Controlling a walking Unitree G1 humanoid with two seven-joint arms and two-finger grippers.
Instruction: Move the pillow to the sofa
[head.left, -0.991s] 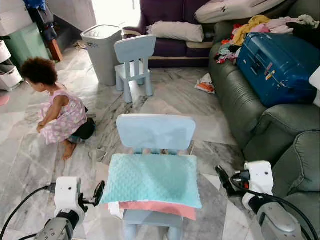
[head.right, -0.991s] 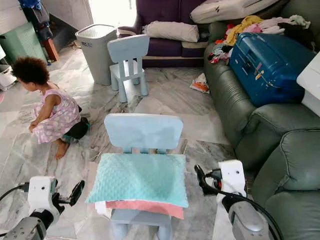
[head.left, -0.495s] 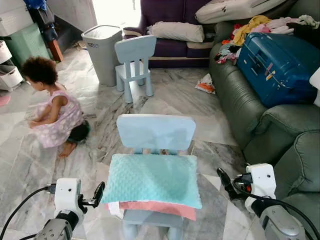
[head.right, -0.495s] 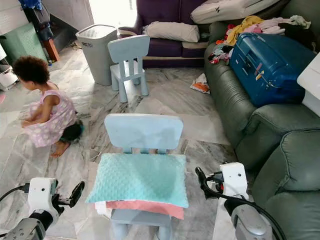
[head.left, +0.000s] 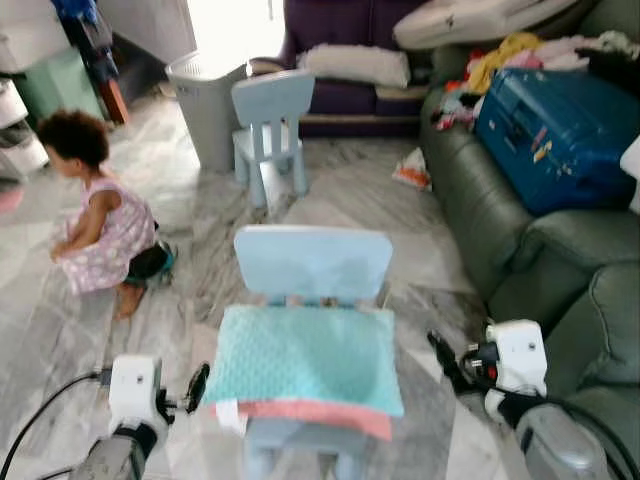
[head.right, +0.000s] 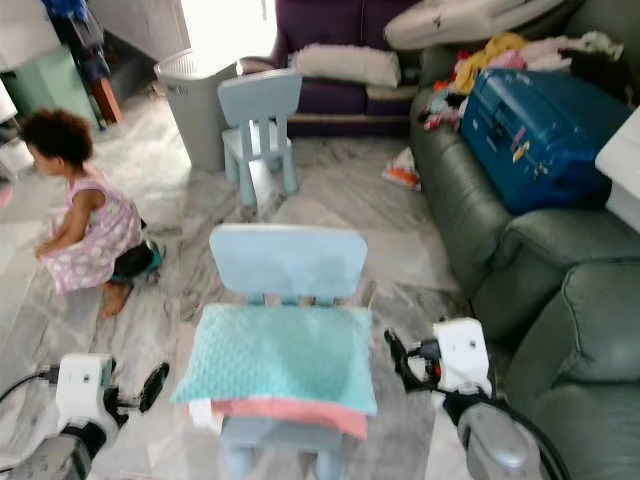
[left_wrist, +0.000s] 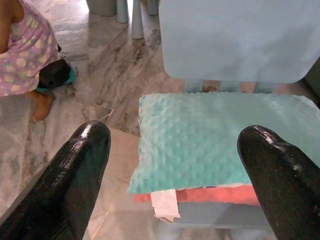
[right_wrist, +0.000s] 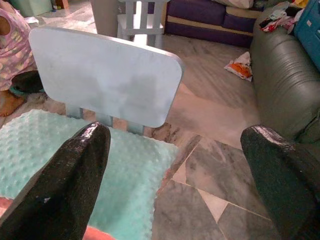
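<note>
Marble-tiled living room floor (head.left: 340, 195), view slightly blurred. At left, a crouching child (head.left: 95, 225). The left gripper (head.left: 197, 386), fingers spread wide, hangs just beside the left edge of the teal pillow (head.left: 305, 357). The pillow lies on the seat of a pale blue child's chair (head.left: 312, 265), covering it from edge to edge. The right gripper (head.left: 445, 358), likewise spread open, hangs near the pillow's right edge without touching. At right, the green sofa (head.left: 500, 215) carries a blue suitcase (head.left: 555, 135).

1. Bright daylight from the far doorway (head.left: 228, 22), blown out to white.
2. Soft motion blur across both eye views.
3. Sharper in the wrist views; near black fingers (left_wrist: 75, 175) glossy with highlights.
4. Faint shadows on the marble floor (head.left: 330, 190).
</note>
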